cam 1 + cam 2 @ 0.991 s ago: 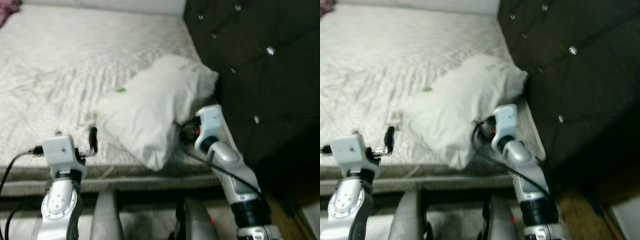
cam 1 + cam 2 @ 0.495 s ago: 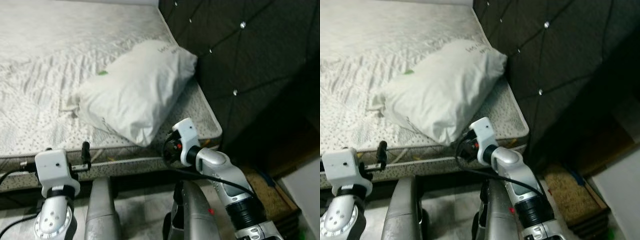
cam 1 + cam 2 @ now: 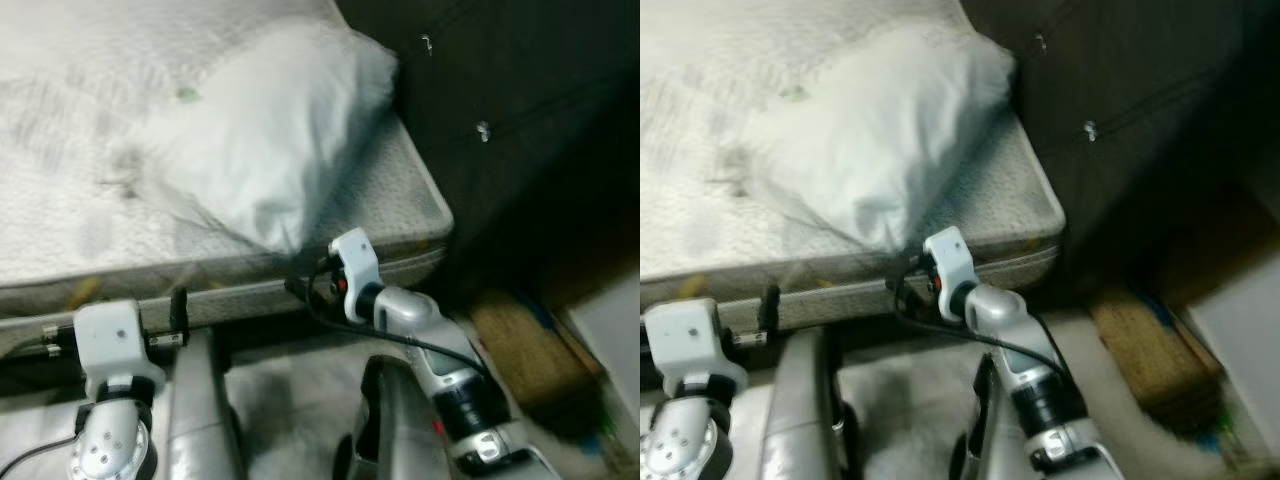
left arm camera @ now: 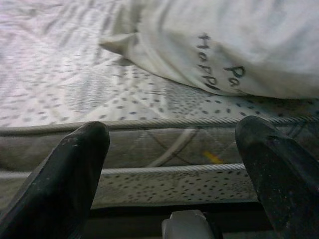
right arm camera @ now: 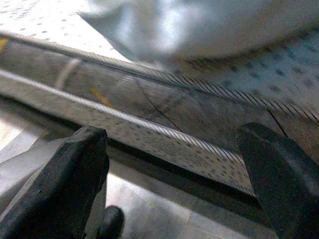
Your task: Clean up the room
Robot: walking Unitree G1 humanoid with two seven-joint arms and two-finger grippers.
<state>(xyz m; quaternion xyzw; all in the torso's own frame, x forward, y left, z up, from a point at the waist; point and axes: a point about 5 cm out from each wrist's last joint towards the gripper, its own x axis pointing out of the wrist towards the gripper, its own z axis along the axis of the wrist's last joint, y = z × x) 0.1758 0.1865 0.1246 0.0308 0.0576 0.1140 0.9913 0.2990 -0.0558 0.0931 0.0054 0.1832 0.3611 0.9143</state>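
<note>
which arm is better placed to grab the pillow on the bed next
Probably the right. The right pincer sits open just below the pillow's near corner at the mattress edge, while the left pincer, also open, is higher and farther off.

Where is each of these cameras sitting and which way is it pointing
Left eye view: on the head, looking forward and down at the pillow on the mattress; both silver arms show, left gripper and right gripper before the bed's edge.
Right eye view: the head's other eye, same scene.
Left wrist view: on the left wrist, looking along its open black fingers at the mattress side and pillow.
Right wrist view: on the right wrist, along its open fingers at the mattress side.
Shared: all four show pillow and mattress edge.
</note>
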